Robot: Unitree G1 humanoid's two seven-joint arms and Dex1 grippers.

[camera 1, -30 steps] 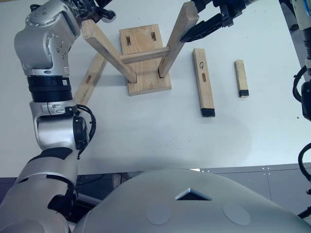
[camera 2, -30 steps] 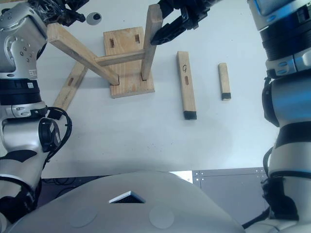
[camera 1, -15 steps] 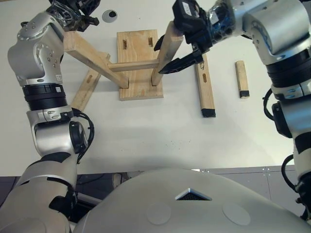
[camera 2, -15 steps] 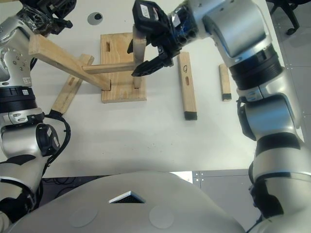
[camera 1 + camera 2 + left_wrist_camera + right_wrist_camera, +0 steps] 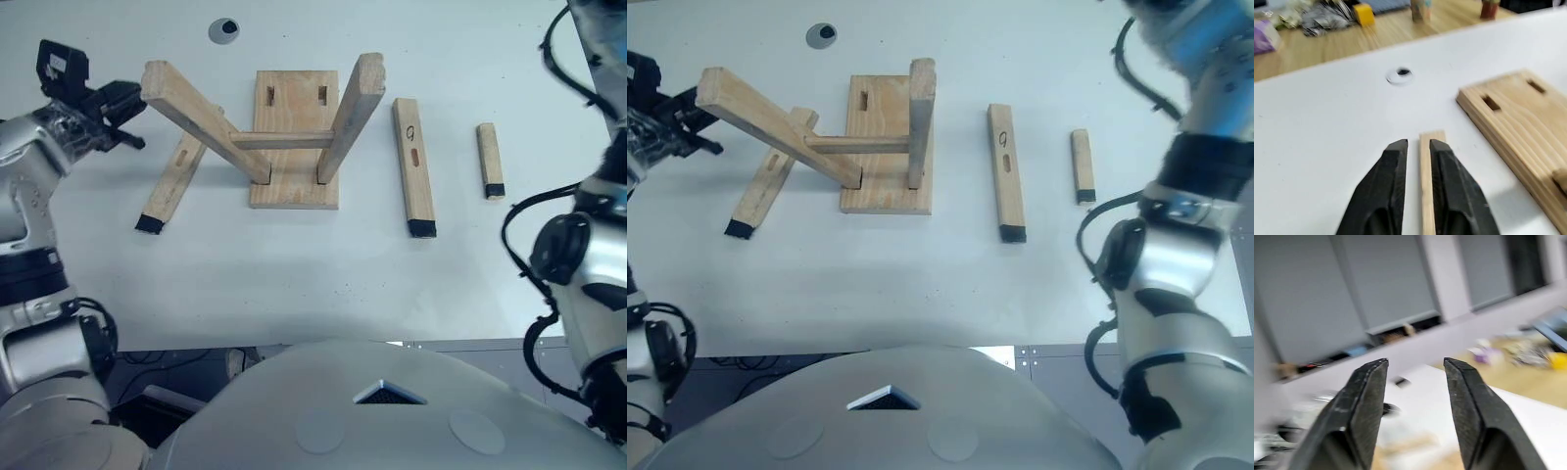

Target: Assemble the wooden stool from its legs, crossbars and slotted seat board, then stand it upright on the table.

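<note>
White table (image 5: 294, 255), parts spread out for assembly. My left hand (image 5: 1419, 143), fingers barely apart and I think empty, sits by the top of the tilted leg (image 5: 201, 117), over a loose leg (image 5: 171, 181). Mid-table the seat board (image 5: 294, 186) lies slots-up so legs plug in. The tilted leg, crossbar (image 5: 284, 140) and upright leg (image 5: 348, 113) are seated there, with two slots free. A slotted leg (image 5: 412, 166) and short crossbar (image 5: 488, 157) wait further right. My right hand (image 5: 1415, 362) is raised clear, half open.

Gap between seat board (image 5: 294, 184) and loose leg (image 5: 412, 166)
</note>
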